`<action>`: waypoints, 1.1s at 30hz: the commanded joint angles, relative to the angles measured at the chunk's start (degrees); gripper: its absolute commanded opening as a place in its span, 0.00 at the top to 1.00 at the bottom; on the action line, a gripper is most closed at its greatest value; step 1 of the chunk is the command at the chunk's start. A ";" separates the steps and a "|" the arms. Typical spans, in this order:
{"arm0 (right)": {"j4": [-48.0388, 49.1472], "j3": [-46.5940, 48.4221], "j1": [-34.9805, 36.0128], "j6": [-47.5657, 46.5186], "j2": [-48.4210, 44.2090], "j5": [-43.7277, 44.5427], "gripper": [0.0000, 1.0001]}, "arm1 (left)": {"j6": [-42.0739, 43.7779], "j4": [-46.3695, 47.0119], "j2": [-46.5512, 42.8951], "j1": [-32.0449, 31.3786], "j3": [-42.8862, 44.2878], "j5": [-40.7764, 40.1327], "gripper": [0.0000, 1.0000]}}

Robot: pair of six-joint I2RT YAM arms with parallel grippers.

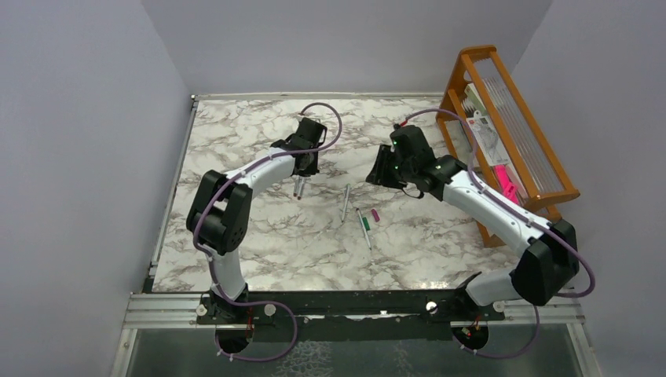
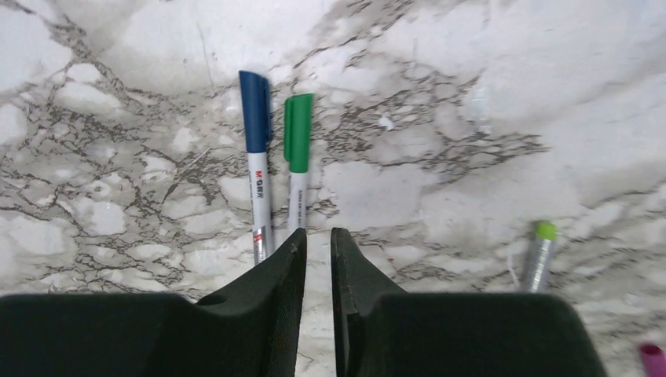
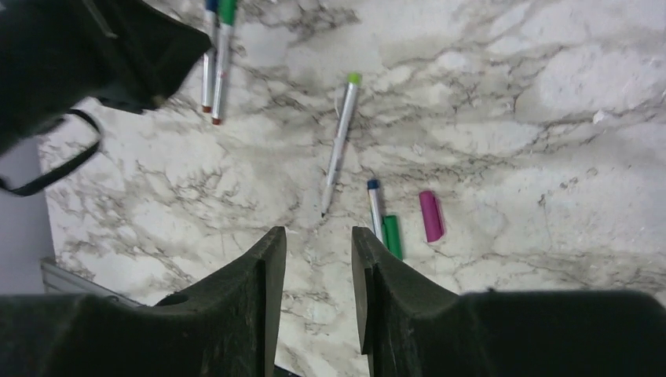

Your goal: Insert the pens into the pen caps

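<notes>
Hanging over the marble table [image 1: 236, 236], the left gripper [image 2: 318, 243] has its fingers nearly together, a thin empty gap between them. A blue-capped pen [image 2: 257, 181] and a green-capped pen [image 2: 297, 165] lie side by side just ahead of its tips. The right gripper [image 3: 318, 243] stands apart and empty. Ahead of it lie a lime-ended pen [image 3: 339, 141], a blue-tipped pen [image 3: 375, 206] with a green cap [image 3: 392, 236] against it, and a magenta cap [image 3: 430, 216] just right of those.
</notes>
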 commanded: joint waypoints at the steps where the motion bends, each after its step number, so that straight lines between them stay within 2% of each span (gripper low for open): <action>1: -4.77 0.47 0.00 -2.86 3.91 -3.83 0.71 | 1.05 1.67 -4.29 -0.81 1.73 8.51 0.81; 4: -4.99 -0.40 -0.01 -3.96 5.82 -5.26 0.95 | 0.41 1.79 -4.26 -1.08 2.11 13.60 0.94; 5: -5.46 -0.44 0.00 -4.31 6.72 -5.86 0.99 | 0.49 1.86 -4.07 -1.12 2.12 14.93 1.00; 9: -6.45 -0.70 1.02 -6.36 9.15 -7.81 0.99 | 0.90 2.47 -2.69 -1.28 3.71 19.99 1.00; 11: -7.34 -0.98 2.09 -6.43 9.56 -7.71 0.95 | 1.10 3.34 -2.07 -1.44 4.09 22.59 1.00; 12: -7.63 -1.55 2.70 -6.35 9.56 -7.58 0.90 | 1.22 3.66 -1.87 -1.66 4.39 23.59 1.00; 16: -7.23 -5.19 4.67 -5.16 8.18 -7.92 0.62 | 2.19 4.75 -0.86 -3.53 6.38 25.20 0.84; 18: -6.98 -7.10 5.52 -4.44 7.66 -8.30 0.56 | 2.00 4.89 0.05 -4.33 7.60 25.08 0.81; 21: -7.45 -8.25 7.33 -3.98 7.86 -7.83 0.54 | 1.12 4.80 1.51 -4.96 8.81 24.71 0.77; 29: -9.98 -7.85 11.49 -3.03 11.56 -3.87 0.55 | -1.14 4.63 1.88 -4.99 8.10 22.01 0.77; 33: -9.32 -7.75 11.50 -3.06 13.48 -2.85 0.61 | -2.59 4.54 1.31 -4.42 6.77 21.94 0.77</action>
